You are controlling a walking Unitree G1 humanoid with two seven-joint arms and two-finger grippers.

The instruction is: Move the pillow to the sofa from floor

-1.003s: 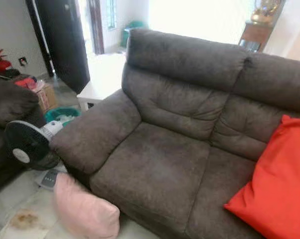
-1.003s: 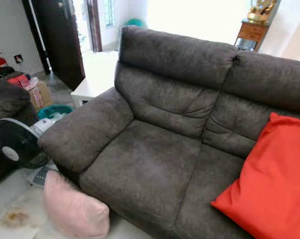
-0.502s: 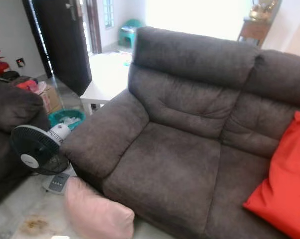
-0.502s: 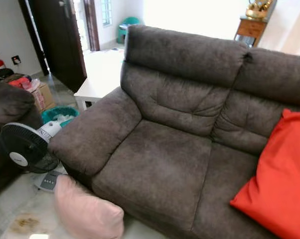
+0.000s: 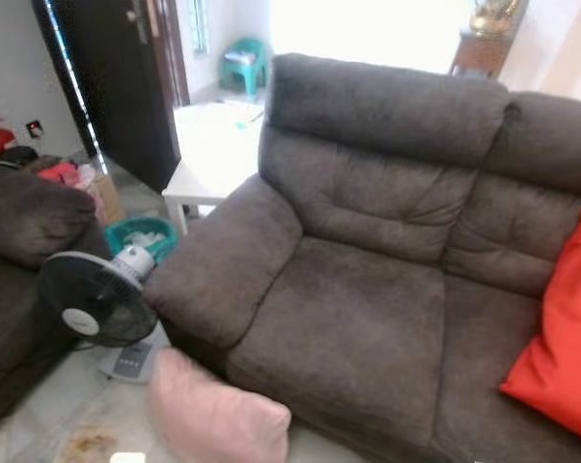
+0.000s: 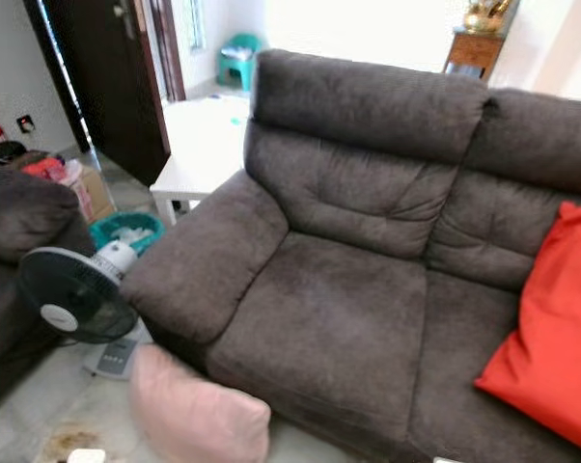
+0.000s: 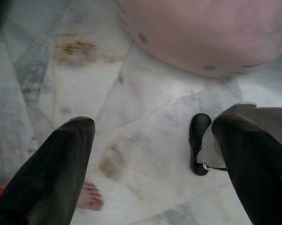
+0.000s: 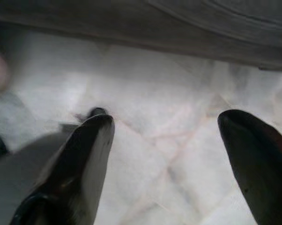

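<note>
The grey sofa [image 5: 387,280] takes up most of the head views, from the centre out to the right edge, and its near seat cushion is bare. A red cushion [image 5: 561,357] leans at the right edge of the frame against the far seat. To the left of the sofa stands a white side table [image 5: 213,154] in the upper middle, and below it a black floor fan [image 5: 96,301] at the left, next to the armrest.

The pink pillow [image 5: 218,417] lies at the bottom of the frame, left of centre, on the pale stone floor [image 7: 145,140] and up against the front of the sofa below the armrest. So the pillow is on the floor, not on the seat, and the whole of the lift and carry up to the cushion is left to do (as far as these pictures settle it).

The left gripper [image 7: 152,154] hangs over the floor with its two black fingers spread wide and nothing between them; the pillow fills the upper part of that wrist picture, a little beyond the fingertips and not touching them. A bare foot [image 7: 89,197] of a person shows near the lower left of that picture. The right gripper [image 8: 174,154] also stands wide apart and empty, above the floor with the sofa's front edge along the top.
</note>
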